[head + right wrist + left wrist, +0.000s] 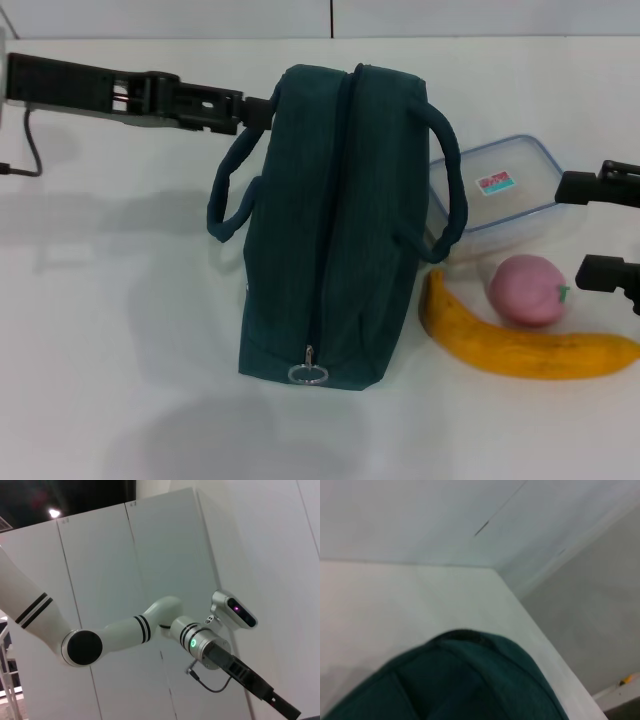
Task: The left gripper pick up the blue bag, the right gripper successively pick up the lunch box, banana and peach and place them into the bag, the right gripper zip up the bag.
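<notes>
Left gripper [262, 108] reaches in from the left edge of the head view, arm stretched flat over the white table [120, 330], tip right at the far upper corner of the blue bag [325, 225], at the base of the left handle [232, 195]. Fingertips are partly hidden there, so I cannot tell for sure how far apart they are or whether it grips the fabric. Left wrist view only shows the rounded top of the bag [465, 680] close up, with the table and wall behind; own fingers not visible. Bag stands upright mid-table, zipper [325, 220] running down the top, appears closed, silver ring pull [308, 374] at the near end. Second handle [448, 180] loops out on the right side and overlaps the lunch box [500, 190], which sits just beside the bag, lid on, sticker up. Peach [528, 290] lies in front of the lunch box, touching or nearly touching the banana [525, 345], which curves along the table nearest the camera, one tip close to the bag's side. Right gripper [598, 230] enters at the right edge, fingers spread wide apart, one next to the lunch box's right edge, the other just beside the peach, holding nothing. Right wrist view looks away at the left arm [150, 630] and wall panels.
</notes>
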Available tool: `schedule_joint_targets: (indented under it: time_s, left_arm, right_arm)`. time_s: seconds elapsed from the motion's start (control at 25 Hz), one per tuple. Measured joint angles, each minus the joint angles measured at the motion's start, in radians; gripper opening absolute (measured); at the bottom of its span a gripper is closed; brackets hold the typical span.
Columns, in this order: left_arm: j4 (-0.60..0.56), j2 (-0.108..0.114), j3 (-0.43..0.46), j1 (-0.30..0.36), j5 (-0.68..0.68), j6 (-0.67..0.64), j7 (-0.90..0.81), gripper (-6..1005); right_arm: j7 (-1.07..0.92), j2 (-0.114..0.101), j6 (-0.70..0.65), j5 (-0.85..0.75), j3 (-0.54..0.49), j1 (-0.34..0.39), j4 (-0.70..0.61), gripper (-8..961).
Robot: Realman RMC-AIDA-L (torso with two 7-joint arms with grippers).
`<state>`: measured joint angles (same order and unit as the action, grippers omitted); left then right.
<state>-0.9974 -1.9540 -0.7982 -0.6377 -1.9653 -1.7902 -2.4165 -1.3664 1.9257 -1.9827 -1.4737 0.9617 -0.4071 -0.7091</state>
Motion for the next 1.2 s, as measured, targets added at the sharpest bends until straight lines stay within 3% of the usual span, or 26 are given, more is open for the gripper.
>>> schedule_joint_targets:
  time_s: [0.28, 0.56, 1.2]
  left_arm:
    - [-0.003, -0.003, -0.06, -0.041, -0.018, 0.003, -0.09, 888]
    - [-0.001, -0.018, -0.063, -0.075, -0.091, 0.02, -0.111, 887]
    - [0.004, -0.02, -0.069, -0.112, -0.205, 0.048, -0.177, 864]
  right_arm:
    - [0.013, 0.002, 0.001, -0.001, -0.001, 0.014, 0.0, 798]
    - [0.027, 0.009, 0.001, -0.012, -0.002, 0.017, -0.001, 798]
    - [0.041, 0.013, 0.001, -0.023, -0.002, 0.027, 0.012, 798]
